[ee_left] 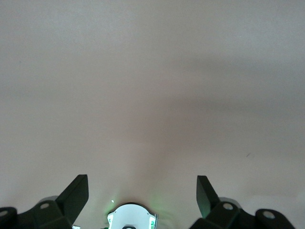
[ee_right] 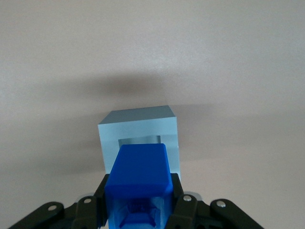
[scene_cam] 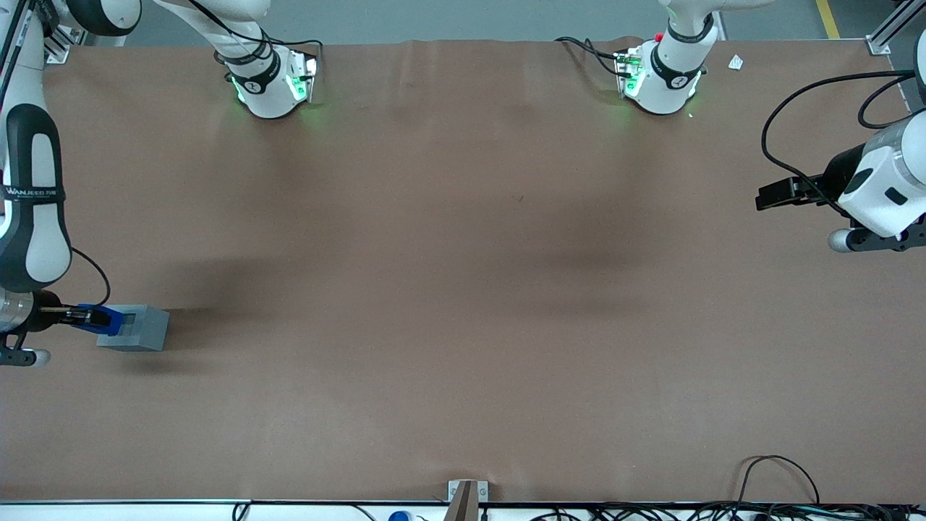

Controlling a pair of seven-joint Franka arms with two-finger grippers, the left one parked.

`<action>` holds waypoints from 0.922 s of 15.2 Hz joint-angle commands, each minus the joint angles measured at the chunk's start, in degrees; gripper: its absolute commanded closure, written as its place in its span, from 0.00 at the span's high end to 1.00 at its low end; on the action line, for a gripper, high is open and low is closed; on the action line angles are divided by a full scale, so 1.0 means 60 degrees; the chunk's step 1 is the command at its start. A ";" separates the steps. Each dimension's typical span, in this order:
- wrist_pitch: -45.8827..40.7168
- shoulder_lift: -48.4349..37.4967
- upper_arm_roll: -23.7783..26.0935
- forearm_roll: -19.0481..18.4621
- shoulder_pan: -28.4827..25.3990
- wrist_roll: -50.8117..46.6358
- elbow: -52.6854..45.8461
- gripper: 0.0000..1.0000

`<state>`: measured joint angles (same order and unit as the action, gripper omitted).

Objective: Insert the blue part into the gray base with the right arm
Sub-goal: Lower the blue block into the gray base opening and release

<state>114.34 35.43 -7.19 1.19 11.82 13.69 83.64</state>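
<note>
The blue part (ee_right: 138, 168) is clamped between the two black fingers (ee_right: 177, 200) of the gripper (scene_cam: 79, 316), which presses on its two sides. It hangs just above the gray base (scene_cam: 137, 328), over the edge of the base's top face that lies toward the working arm's end of the table. In the right wrist view the part covers most of the square recess (ee_right: 139, 140) in that top face, leaving only a strip of the hole's rim showing. Whether the part already touches the base I cannot tell.

The gray base sits flat on the brown table cover (scene_cam: 463, 289), close to the table's edge at the working arm's end and somewhat nearer the front camera than the middle of the table. A soft shadow spreads on the cover beside it, toward the table's centre.

The right arm (scene_cam: 32, 210), white with black inlays and a lettered black band, comes down along that same table edge, and its wrist reaches sideways to the base. A thin black cable (scene_cam: 98, 271) loops off the wrist just above the gripper.
</note>
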 commanded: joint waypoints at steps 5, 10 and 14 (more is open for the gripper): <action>-0.0088 0.0496 -0.0002 0.0007 -0.0007 0.0385 -0.0536 0.00; -0.0088 0.0672 -0.0002 0.0021 -0.0007 0.0356 -0.0653 0.00; -0.0131 0.0789 -0.0002 0.0036 -0.0007 0.0297 -0.0712 0.00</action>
<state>114.37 38.91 -7.20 1.19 11.75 15.15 81.29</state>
